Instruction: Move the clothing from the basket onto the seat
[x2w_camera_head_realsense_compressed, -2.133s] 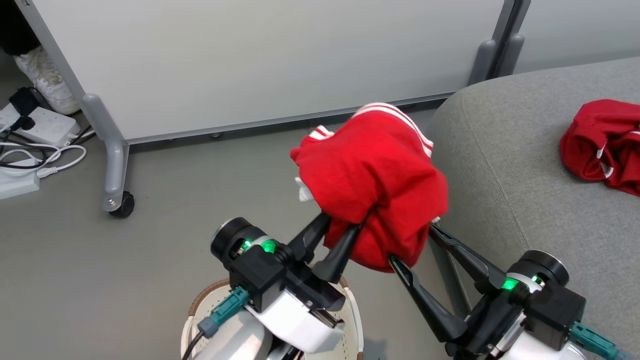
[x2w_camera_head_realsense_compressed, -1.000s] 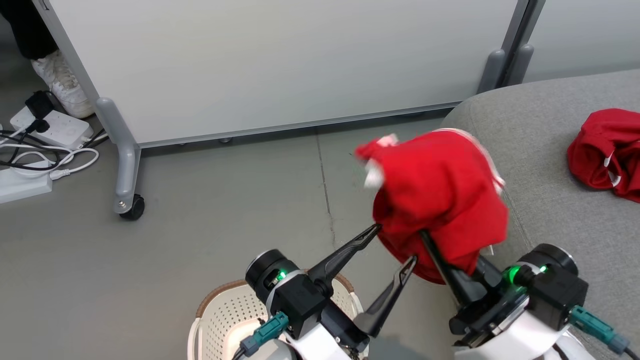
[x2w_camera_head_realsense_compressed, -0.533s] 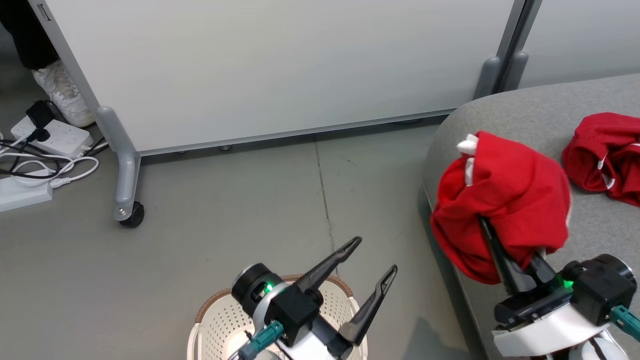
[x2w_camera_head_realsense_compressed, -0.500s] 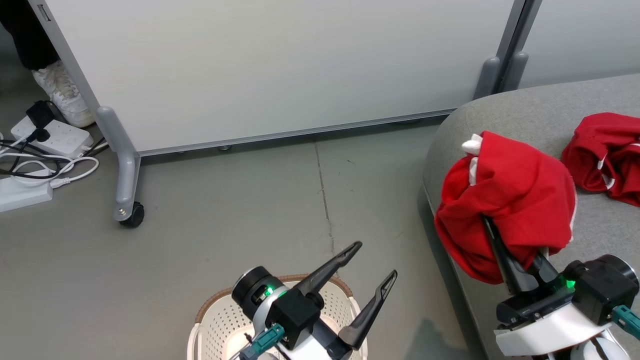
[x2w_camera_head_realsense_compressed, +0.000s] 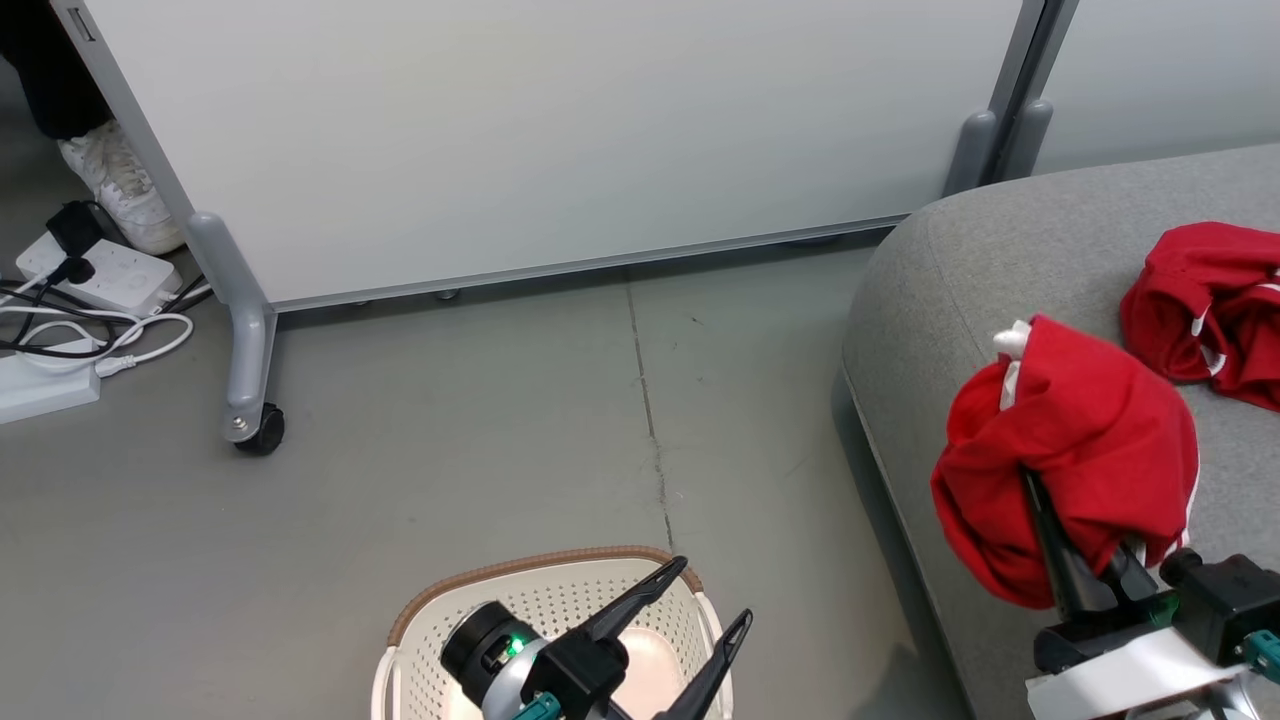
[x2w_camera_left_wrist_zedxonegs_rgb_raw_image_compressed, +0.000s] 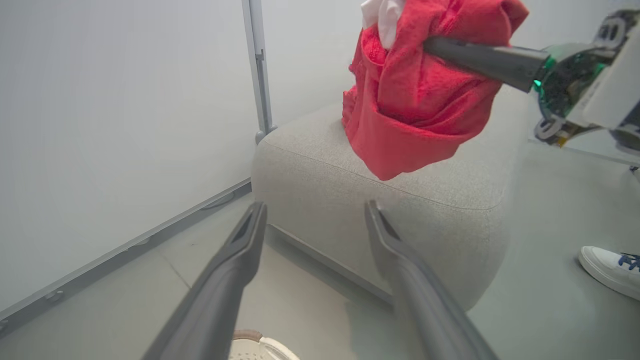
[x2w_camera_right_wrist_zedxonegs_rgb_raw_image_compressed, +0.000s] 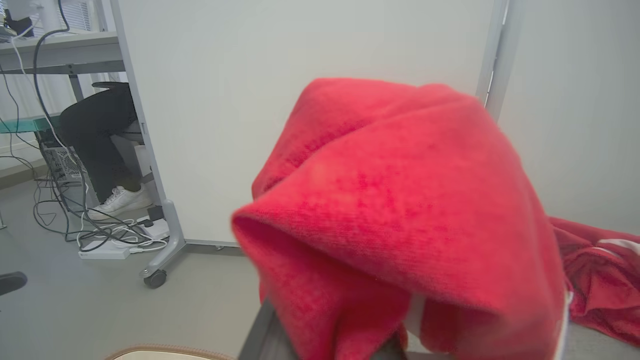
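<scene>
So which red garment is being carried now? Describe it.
Find the grey seat on the head view's right. Over its near edge, a bunched red garment hangs from the shut right gripper. The other red garment lies further back on the cushion; this one is held up.

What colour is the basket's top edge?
Brown, around the cream-white basket; the head view shows it best.
</scene>
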